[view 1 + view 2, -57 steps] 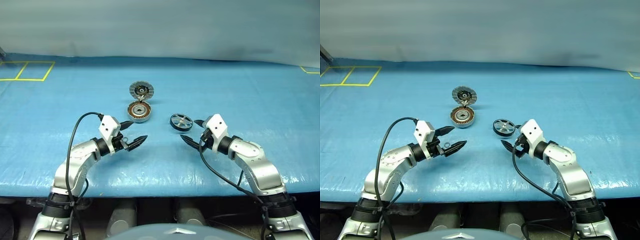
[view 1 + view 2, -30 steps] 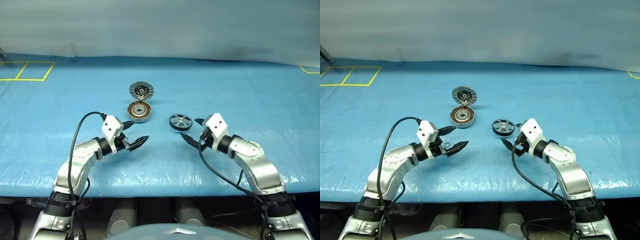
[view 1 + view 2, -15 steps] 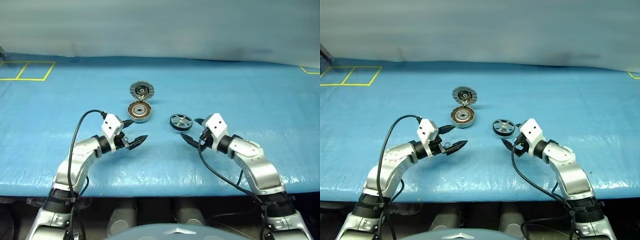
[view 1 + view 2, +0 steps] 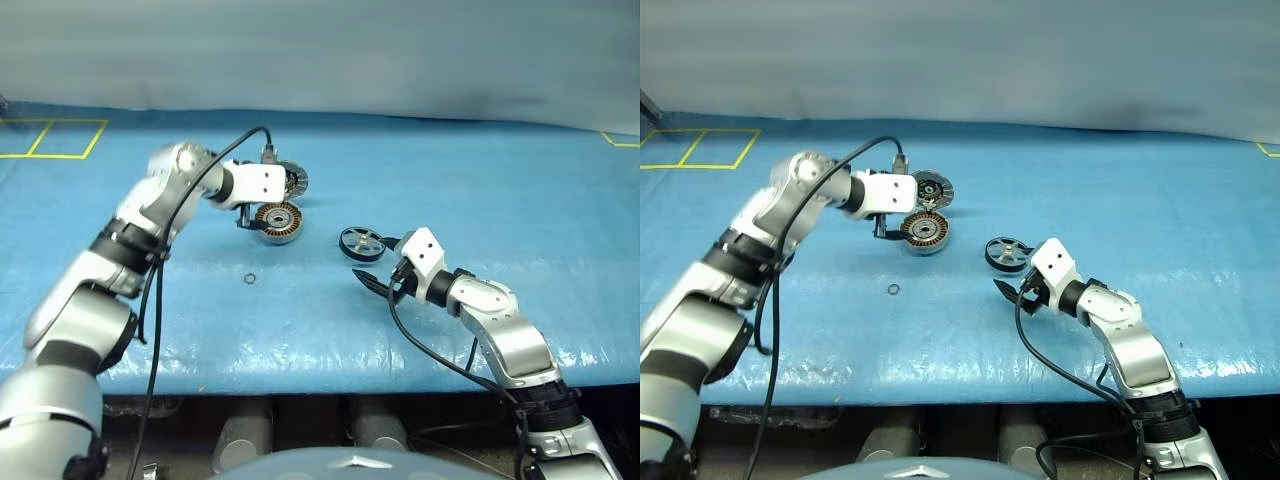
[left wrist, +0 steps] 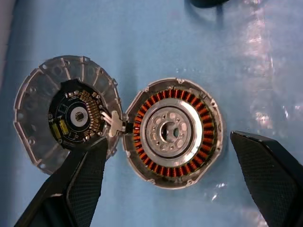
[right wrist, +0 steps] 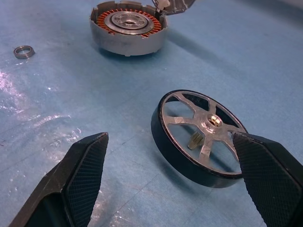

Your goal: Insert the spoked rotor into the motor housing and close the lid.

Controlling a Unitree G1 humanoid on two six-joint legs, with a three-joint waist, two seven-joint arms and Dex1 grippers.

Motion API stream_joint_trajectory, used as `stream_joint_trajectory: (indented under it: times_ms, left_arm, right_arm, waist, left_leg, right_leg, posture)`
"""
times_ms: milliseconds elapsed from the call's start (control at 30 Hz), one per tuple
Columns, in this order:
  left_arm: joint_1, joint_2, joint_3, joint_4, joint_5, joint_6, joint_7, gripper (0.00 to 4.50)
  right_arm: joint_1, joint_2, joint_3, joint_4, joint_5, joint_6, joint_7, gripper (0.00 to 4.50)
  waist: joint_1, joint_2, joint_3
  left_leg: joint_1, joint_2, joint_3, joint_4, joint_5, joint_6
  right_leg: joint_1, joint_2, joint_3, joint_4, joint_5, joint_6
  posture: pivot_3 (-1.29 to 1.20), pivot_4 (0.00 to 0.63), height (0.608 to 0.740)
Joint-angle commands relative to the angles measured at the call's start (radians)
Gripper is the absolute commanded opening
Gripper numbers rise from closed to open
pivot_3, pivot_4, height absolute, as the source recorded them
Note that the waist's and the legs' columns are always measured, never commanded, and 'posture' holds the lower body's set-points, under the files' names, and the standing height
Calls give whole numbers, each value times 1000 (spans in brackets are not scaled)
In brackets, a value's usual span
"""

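Observation:
The motor housing (image 4: 279, 222), a grey cup with copper windings, lies on the blue table cover. The ribbed lid (image 5: 66, 113) lies open just behind it, joined to it by a small tab. My left gripper (image 4: 883, 230) hangs over the housing, pointing down, open and empty, one finger (image 5: 85, 179) on the lid side and the other beyond the housing's opposite rim. The spoked rotor (image 4: 361, 243), dark-rimmed with silvery spokes, lies tilted on its shaft to the right of the housing. My right gripper (image 4: 378, 262) sits low just in front of the rotor (image 6: 201, 137), open, with the rotor just beyond its spread fingertips, untouched.
A small metal ring (image 4: 249, 279) lies loose on the cover in front of the housing. Yellow tape lines (image 4: 50, 140) mark the far left corner. The table's front edge (image 4: 300, 370) runs close to me, and a grey wall stands behind.
My left arm rose and swung forward from beside the small ring to above the housing, its wrist rolling so the fingers point down. The right gripper and the parts stayed put.

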Motion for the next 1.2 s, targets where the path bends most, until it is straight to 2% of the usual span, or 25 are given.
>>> stream_joint_trajectory:
  times_ms: [33,233,400,533,767,1200]
  left_arm:
    - [-125,-31,-115,131,142,-141,-100,4500]
    - [-297,-92,-240,358,352,-300,-72,4500]
    - [-317,-126,-280,458,438,-391,-63,4500]
    - [-295,-155,-265,475,444,-418,-69,4500]
    - [-257,-149,-218,393,404,-451,-157,4500]
    - [-175,-191,-230,405,437,-470,-137,4500]
  right_arm:
    - [-18,-24,-13,-35,8,-2,21,4468]
    - [-6,-85,-34,-75,8,29,36,4468]
    - [0,-96,-39,-102,10,46,29,4468]
    - [8,-94,-37,-121,9,58,20,4468]
    - [26,-107,-48,-137,7,70,11,4468]
    - [21,-97,-43,-148,10,69,0,4468]
  waist:
    - [-1,0,0]
    - [-11,-4,6]
    - [-10,-4,7]
    - [-10,-5,7]
    - [-10,-5,7]
    - [-10,-5,7]
  left_leg:
    - [0,0,0,0,0,0]
    - [-2,0,-1,-1,-1,1]
    - [-2,0,-1,0,-1,2]
    - [-4,-1,-2,1,-1,2]
    - [-9,-2,-4,6,-1,2]
    - [-9,-3,-5,8,-1,2]
  right_leg:
    - [0,0,0,0,0,1]
    - [-2,0,0,2,0,4]
    - [-2,0,0,1,0,5]
    - [-3,0,0,1,0,6]
    - [-4,0,0,2,1,9]
    - [-3,0,0,3,2,10]
  posture:
    - [0,150,740]
    - [0,150,740]
    - [0,150,740]
    - [0,150,740]
    - [0,150,740]
    - [0,150,740]
